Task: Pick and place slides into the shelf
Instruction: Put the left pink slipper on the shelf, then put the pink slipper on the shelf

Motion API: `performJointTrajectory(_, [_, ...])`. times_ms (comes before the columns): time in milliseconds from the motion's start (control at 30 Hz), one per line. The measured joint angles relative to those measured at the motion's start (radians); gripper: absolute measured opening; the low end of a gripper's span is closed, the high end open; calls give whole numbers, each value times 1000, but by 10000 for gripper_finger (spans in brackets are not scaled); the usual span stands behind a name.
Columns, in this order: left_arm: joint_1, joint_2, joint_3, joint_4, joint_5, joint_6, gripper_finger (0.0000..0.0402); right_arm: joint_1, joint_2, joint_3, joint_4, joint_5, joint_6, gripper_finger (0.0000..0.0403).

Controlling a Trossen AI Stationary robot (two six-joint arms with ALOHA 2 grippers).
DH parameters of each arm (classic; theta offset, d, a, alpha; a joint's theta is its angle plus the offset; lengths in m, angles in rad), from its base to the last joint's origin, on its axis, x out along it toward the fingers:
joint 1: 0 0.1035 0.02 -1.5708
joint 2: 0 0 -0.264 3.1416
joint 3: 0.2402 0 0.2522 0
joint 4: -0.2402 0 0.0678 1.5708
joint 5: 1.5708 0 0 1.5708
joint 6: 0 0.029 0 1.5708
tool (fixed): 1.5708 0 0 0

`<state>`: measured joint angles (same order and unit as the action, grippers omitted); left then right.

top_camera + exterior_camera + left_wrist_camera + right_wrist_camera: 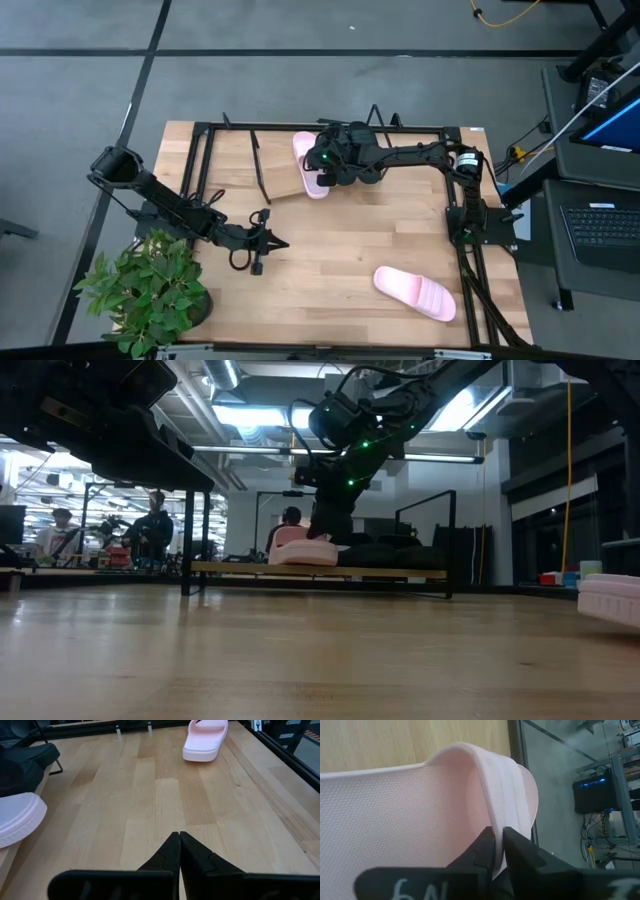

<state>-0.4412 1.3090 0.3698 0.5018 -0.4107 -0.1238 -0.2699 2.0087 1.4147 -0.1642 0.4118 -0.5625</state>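
Currently right gripper [498, 841] pinches 1 pink slide's strap [310, 162] at the shelf [283, 186]; second pink slide [415, 292] remains on table; left gripper [179, 851] clenched, idle.

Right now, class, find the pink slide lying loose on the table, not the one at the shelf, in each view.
High view: loose pink slide, near the table's front right.
Low view: its edge at the far right.
Left wrist view: at the top.
Right wrist view: not in it; the other pink slide fills it.
Shared landmark: the shelf.
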Motion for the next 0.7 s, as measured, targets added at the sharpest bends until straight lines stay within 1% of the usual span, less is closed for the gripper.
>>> performJointTrajectory(100, [0,0,0,0,0,0,0,0,0,0,0,0,0,67])
performJointTrajectory(267, [0,0,0,0,0,-2,0,0,0,0,-2,-1,5,124])
performJointTrajectory(400, [0,0,0,0,0,-3,0,3,0,0,-2,35,3,157])
performJointTrajectory(533, [0,0,0,0,0,-4,0,10,0,0,0,51,4,174])
performJointTrajectory(700, [0,0,0,0,0,-4,0,31,0,2,0,53,2,178])
